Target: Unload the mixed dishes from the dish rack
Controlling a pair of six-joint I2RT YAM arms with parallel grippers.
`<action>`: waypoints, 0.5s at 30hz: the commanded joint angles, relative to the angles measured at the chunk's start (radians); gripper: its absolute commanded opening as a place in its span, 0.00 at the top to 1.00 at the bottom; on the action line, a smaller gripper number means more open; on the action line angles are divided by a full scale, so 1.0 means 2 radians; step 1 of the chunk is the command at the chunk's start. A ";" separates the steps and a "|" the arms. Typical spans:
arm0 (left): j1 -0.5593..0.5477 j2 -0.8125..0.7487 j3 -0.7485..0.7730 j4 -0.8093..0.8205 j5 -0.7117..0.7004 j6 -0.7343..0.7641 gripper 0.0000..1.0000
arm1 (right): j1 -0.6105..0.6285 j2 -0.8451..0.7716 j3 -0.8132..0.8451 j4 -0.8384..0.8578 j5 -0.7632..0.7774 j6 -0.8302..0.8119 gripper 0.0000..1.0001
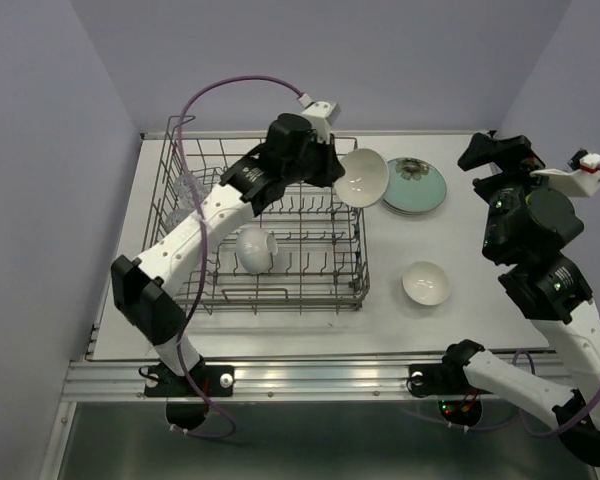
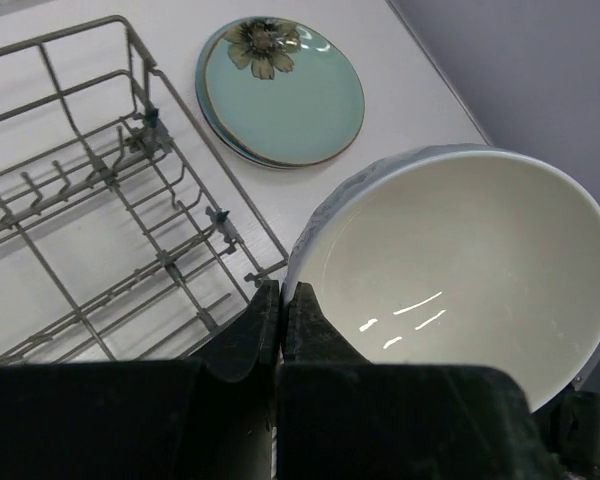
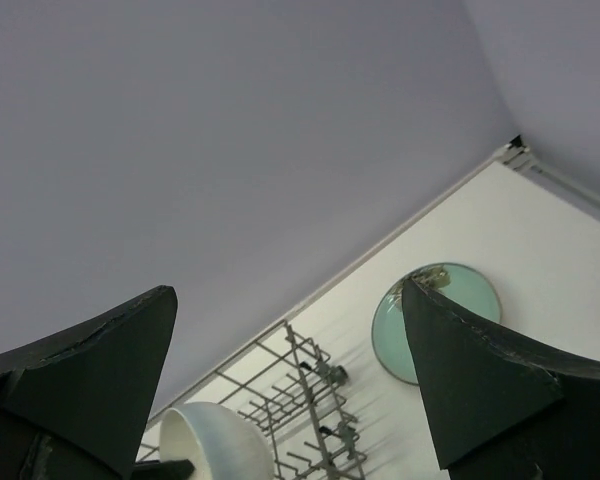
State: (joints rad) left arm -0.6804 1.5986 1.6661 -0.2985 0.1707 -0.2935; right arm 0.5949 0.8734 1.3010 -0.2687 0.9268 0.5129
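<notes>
My left gripper (image 1: pixel 337 166) is shut on the rim of a white bowl (image 1: pixel 361 177) and holds it in the air just past the right side of the grey wire dish rack (image 1: pixel 280 299). In the left wrist view the fingers (image 2: pixel 282 305) pinch the bowl's rim (image 2: pixel 460 270). A second white bowl (image 1: pixel 255 248) lies in the rack. A third bowl (image 1: pixel 426 283) sits on the table to the right. Pale green plates (image 1: pixel 414 185) are stacked beyond it. Clear glass (image 1: pixel 186 189) shows at the rack's far left. My right gripper (image 1: pixel 495 158) is raised, open and empty.
The right wrist view looks past its open gripper (image 3: pixel 285 290) at the held bowl (image 3: pixel 215 445), the rack corner (image 3: pixel 310 400) and the plates (image 3: pixel 470 292). In the left wrist view the plates (image 2: pixel 280 90) lie to the right of the rack (image 2: pixel 100 200). Purple walls enclose the table.
</notes>
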 commanded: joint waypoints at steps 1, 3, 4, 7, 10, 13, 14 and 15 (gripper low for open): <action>-0.071 0.056 0.111 -0.030 -0.047 0.024 1.00 | -0.001 -0.009 0.007 -0.011 0.090 -0.039 0.00; -0.092 0.113 0.172 -0.065 -0.045 0.036 1.00 | -0.001 -0.015 0.006 -0.009 0.084 -0.042 0.00; -0.102 0.133 0.195 -0.078 -0.045 0.040 1.00 | -0.001 -0.019 0.006 -0.010 0.075 -0.045 0.00; -0.138 0.201 0.274 -0.120 -0.057 0.049 1.00 | -0.001 -0.020 0.006 -0.010 0.044 -0.048 0.00; -0.167 0.254 0.330 -0.141 -0.042 0.055 1.00 | -0.001 -0.012 0.005 -0.011 0.035 -0.049 0.00; -0.190 0.277 0.347 -0.149 -0.052 0.056 1.00 | -0.001 -0.005 0.007 -0.011 0.024 -0.052 0.00; -0.193 0.278 0.343 -0.142 -0.052 0.055 1.00 | -0.001 -0.003 0.008 -0.010 0.018 -0.054 0.00; -0.200 0.280 0.333 -0.138 -0.047 0.054 1.00 | -0.001 0.001 0.008 -0.011 0.014 -0.052 0.00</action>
State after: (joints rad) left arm -1.0534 2.2024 2.2742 -0.5934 0.0772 -0.1917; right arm 0.5949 0.8597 1.3037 -0.2886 0.9825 0.4252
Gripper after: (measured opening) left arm 0.070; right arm 0.998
